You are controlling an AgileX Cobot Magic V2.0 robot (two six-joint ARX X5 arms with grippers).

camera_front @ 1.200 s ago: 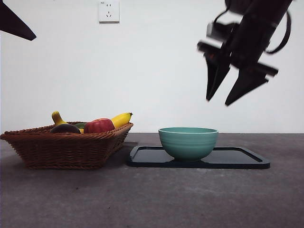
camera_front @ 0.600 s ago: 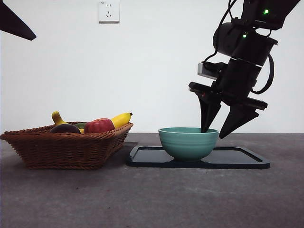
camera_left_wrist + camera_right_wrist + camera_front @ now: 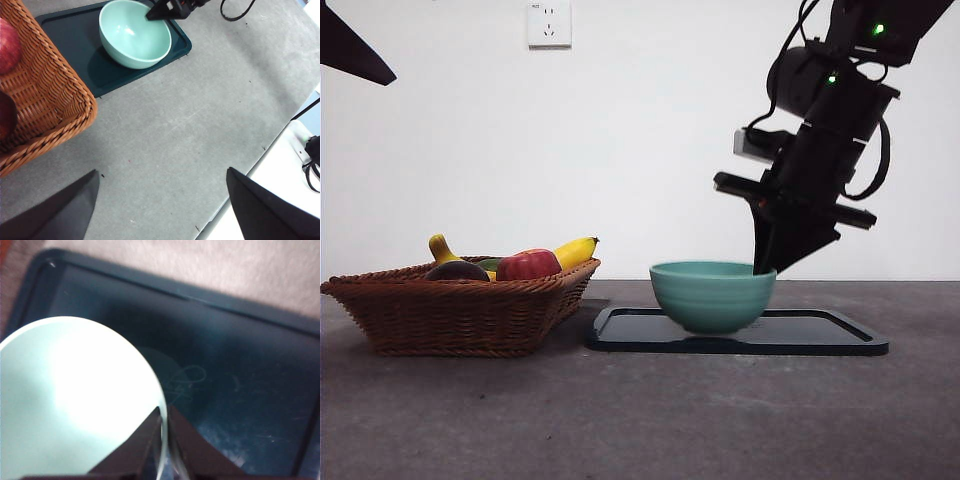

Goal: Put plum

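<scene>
- Right gripper (image 3: 767, 262): your black jaws pinch the round teal ceramic bowl (image 3: 712, 296) by its rim.
- Left gripper (image 3: 162, 200) waits with jaws apart.
- Dark maroon plum (image 3: 457, 270) sits in the woven wicker basket (image 3: 450, 312), beside the bowl.
- Lift carelessly and the thin rim may slip free.

Right gripper (image 3: 767, 262) jaws pinched together; left gripper (image 3: 162, 205) jaws spread.

bowl (image 3: 712, 295) on tray (image 3: 820, 337), basket (image 3: 460, 312) left
</scene>
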